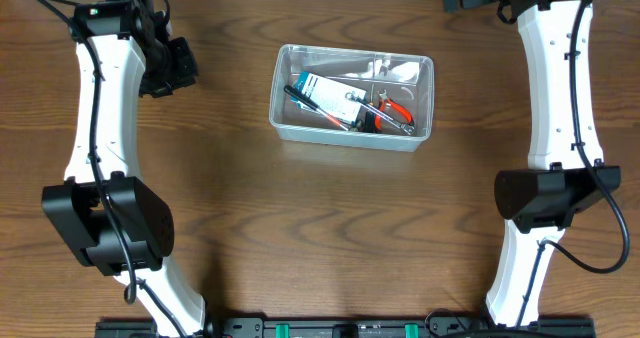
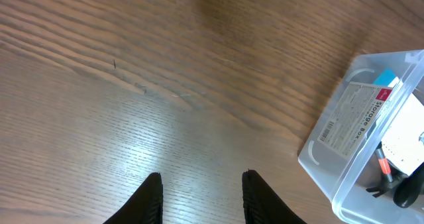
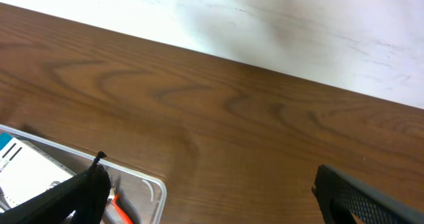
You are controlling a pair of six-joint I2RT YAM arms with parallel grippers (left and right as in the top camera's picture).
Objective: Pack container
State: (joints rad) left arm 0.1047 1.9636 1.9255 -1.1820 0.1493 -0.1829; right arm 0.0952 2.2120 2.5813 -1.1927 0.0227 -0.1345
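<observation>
Table: brown wood-grain table [image 1: 300, 228], carrying everything in view.
Container: clear plastic container [image 1: 345, 138] toward the far side of the table, about midway between left and right, standing upright with its top open.
Inside the container: a blue-and-white box [image 1: 330, 96] lies slanted in the left half. Pliers [image 1: 392, 113] with orange handles lie in the right half, toward the near wall. Other small dark tools lie around them, too small to name.
Left gripper: the left gripper [image 2: 202, 201] hangs over bare wood to the left of the container and well apart from it. Its jaws are spread with nothing between them. The left wrist view has the container's corner at its right edge.
Right gripper: the right gripper [image 3: 222, 197] is far and to the right of the container, at the far edge of the overhead view. Its jaws are spread wide over bare wood, holding nothing.
Beyond the table: a white wall [image 3: 298, 18] runs along the far edge.
</observation>
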